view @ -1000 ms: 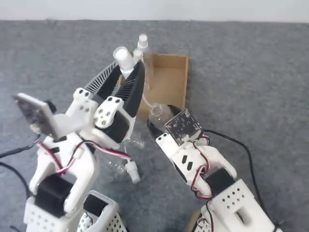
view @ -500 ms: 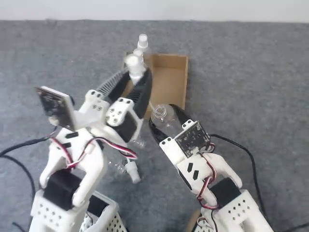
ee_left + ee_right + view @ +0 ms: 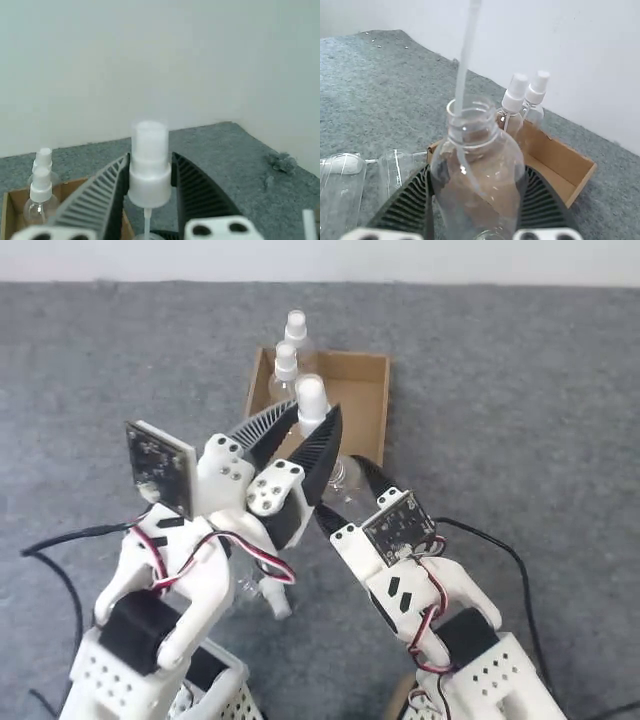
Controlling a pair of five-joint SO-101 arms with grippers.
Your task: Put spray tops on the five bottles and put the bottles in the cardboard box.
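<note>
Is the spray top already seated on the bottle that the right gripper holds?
No, the neck of the bottle is open, and only the thin tube of the spray top goes down into it.

1. The spray top (image 3: pixel 311 398) sits right above the open bottle (image 3: pixel 477 170), with its tube in the neck.
2. The cardboard box (image 3: pixel 355 390) lies behind them, with two capped bottles (image 3: pixel 288 360) at its far left corner.
3. Loose bottles (image 3: pixel 395 170) lie on the worktop (image 3: pixel 520 390), to the left.

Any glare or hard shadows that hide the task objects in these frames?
High view: even light, only soft shadows on the grey felt table. Right wrist view: small highlights on the clear plastic bottle, its neck readable. Left wrist view: the white spray top stands mostly against the grey table, only its tip against the pale wall.
</note>
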